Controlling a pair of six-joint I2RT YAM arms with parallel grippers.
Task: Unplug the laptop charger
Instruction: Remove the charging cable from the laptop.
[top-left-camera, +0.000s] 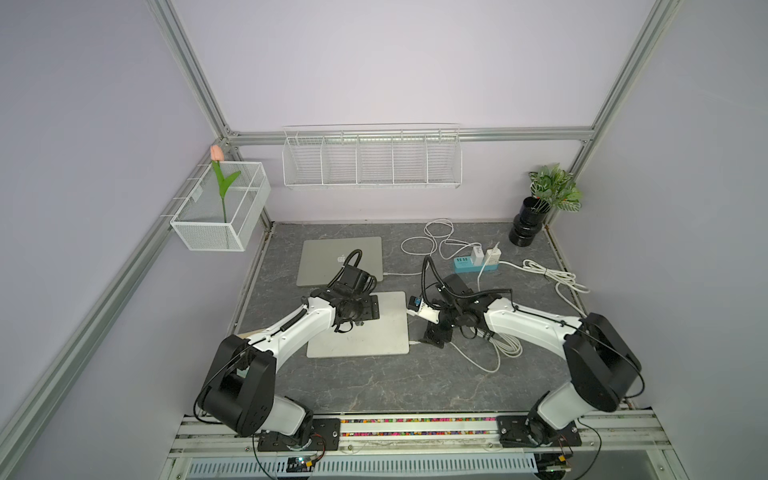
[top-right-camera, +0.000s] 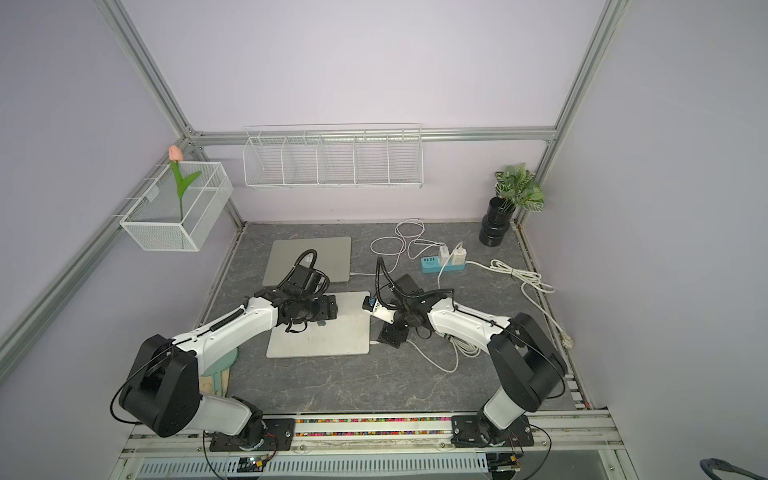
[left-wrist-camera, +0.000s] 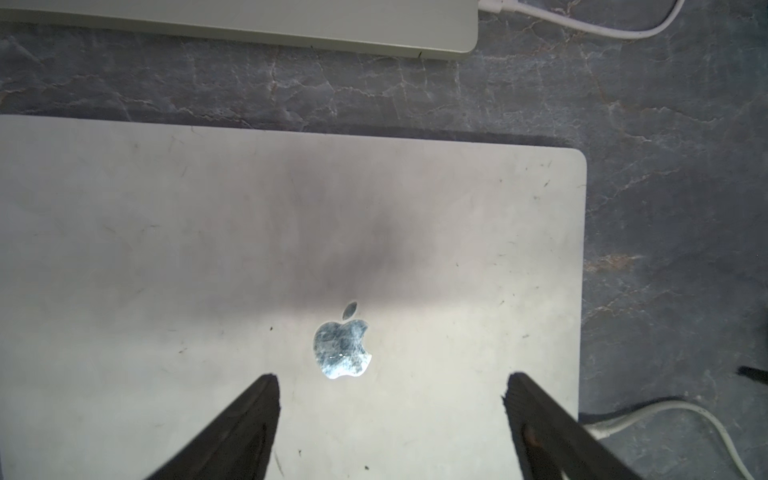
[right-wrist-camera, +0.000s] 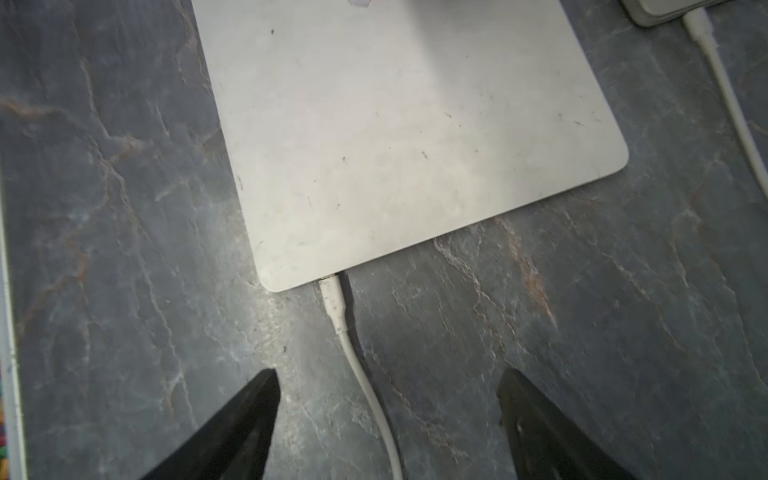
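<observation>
Both grippers hang open, the right one over the table and the left one over the near laptop (top-left-camera: 361, 340), with its white charger plug (right-wrist-camera: 333, 303) plugged into the laptop's edge.

In the left wrist view the left gripper (left-wrist-camera: 390, 378) has its jaws spread wide above the scratched silver lid, just beside the Apple logo (left-wrist-camera: 343, 347), the only brand mark that can be read. In the right wrist view the right gripper (right-wrist-camera: 388, 374) is spread too and grips nothing. The charger cable (right-wrist-camera: 365, 386) runs between its fingers on the grey marbled table (right-wrist-camera: 582, 332), and the plug sits at the laptop's corner near that gripper. A second closed laptop (top-left-camera: 324, 257) lies farther back with its own cable attached, near a teal power strip (top-left-camera: 462, 262) carrying white adapters (top-left-camera: 493, 255). Any print on those is too small to read.
</observation>
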